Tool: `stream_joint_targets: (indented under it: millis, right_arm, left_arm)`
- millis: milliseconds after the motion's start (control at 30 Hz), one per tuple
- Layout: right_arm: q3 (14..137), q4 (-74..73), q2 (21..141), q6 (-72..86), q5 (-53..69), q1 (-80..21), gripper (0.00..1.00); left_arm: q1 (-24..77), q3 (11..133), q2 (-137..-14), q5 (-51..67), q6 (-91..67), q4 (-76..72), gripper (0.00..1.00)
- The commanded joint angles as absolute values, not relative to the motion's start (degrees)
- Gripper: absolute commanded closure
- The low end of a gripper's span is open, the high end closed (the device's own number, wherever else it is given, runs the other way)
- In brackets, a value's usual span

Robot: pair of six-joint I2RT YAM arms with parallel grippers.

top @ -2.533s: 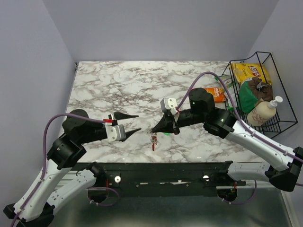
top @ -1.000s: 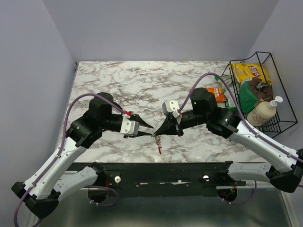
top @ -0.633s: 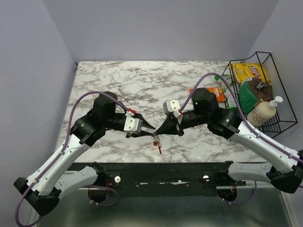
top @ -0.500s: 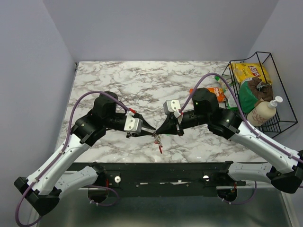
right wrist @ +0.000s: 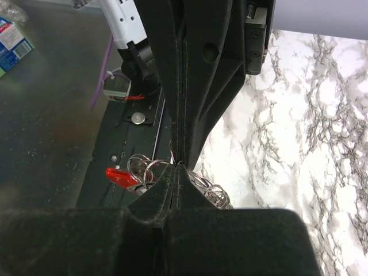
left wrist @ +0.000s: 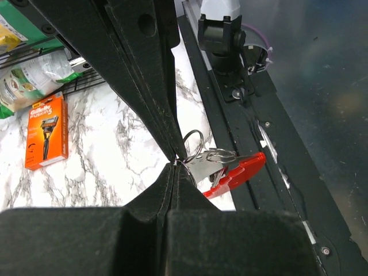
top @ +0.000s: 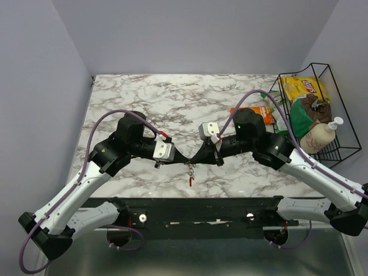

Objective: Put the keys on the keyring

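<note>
Metal keyring (left wrist: 200, 140), pinched where both closed fingers (left wrist: 138, 75) meet (red key (left wrist: 238, 172) dangling)

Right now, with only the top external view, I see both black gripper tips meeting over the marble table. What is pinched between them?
Observer: The left wrist view shows a thin metal keyring. Its wire loops stick out where the shut left gripper meets the shut right gripper tip to tip.
Operator: Is the red speck below them a key on that ring?
Observer: Yes, it is a red plastic-headed key. Its silver end is hooked on the loops, and its red head points away from the tips.
</note>
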State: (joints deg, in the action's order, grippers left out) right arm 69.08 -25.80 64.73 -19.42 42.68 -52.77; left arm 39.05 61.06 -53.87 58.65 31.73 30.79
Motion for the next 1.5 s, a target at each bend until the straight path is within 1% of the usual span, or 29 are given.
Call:
stream_joint_targets:
  millis: [0,33,100,133,167,233,267,333,533,633,833,967,1033,1267,1467]
  right_arm:
    - [68.03,-21.27,62.23,-18.02,39.74,-52.73,0.87]
    - [66.81,-20.75,61.62,-17.5,37.55,-52.82,0.7]
    - [65.4,-18.29,60.21,-16.79,35.08,-52.73,0.54]
    - [63.65,-17.32,58.73,-16.44,32.63,-52.82,0.43]
    - [62.85,-15.4,57.84,-16.09,31.48,-52.82,0.38]
    - [61.44,-13.98,56.52,-15.65,27.71,-52.74,0.32]
    - [60.3,-12.93,55.47,-15.64,26.9,-52.82,0.27]
    - [59.68,-12.22,54.85,-15.64,25.06,-52.73,0.24]
    - [58.36,-11.51,55.55,-15.29,24.61,-52.73,0.23]
    - [58.1,-11.25,56.34,-15.12,24.87,-52.65,0.23]
    - [57.66,-10.37,56.25,-14.33,24.0,-52.65,0.23]
    - [56.78,-8.97,55.55,-13.54,22.77,-52.65,0.23]
    - [56.34,-8.27,55.11,-13.1,22.06,-52.73,0.23]
    - [54.84,-5.8,53.88,-11.69,21.01,-52.21,0.22]
    - [54.93,-4.92,54.67,-11.43,21.09,-52.12,0.21]
  left_arm:
    - [39.73,61.35,-53.88,56.26,32.69,31.11,1.0]
    - [39.73,61.09,-53.62,54.86,32.61,30.94,1.0]
    - [39.73,60.3,-52.57,53.09,32.78,30.15,1.0]
    - [39.81,59.94,-52.04,52.3,32.61,29.62,1.0]
    - [39.81,59.68,-51.6,50.82,32.78,29.01,1.0]
    - [39.73,58.71,-50.63,49.23,32.87,28.39,1.0]
    - [39.73,58.45,-50.28,48.61,33.05,28.3,1.0]
    - [39.73,57.66,-49.75,47.11,33.48,28.3,1.0]
    - [39.73,54.67,-49.48,42.29,33.58,27.95,1.0]
    - [39.81,53.44,-49.4,42.19,32.88,27.25,1.0]
    - [39.73,47.38,-45.71,41.13,25.77,17.6,1.0]
    - [39.73,42.2,-41.58,39.12,20.23,6.36,1.0]
    - [39.73,39.73,-39.03,37.45,19.08,3.62,1.0]
    - [39.73,33.84,-31.47,35.69,20.12,-4.48,1.0]
    - [39.81,33.05,-27.6,32.52,24.69,-3.35,1.0]
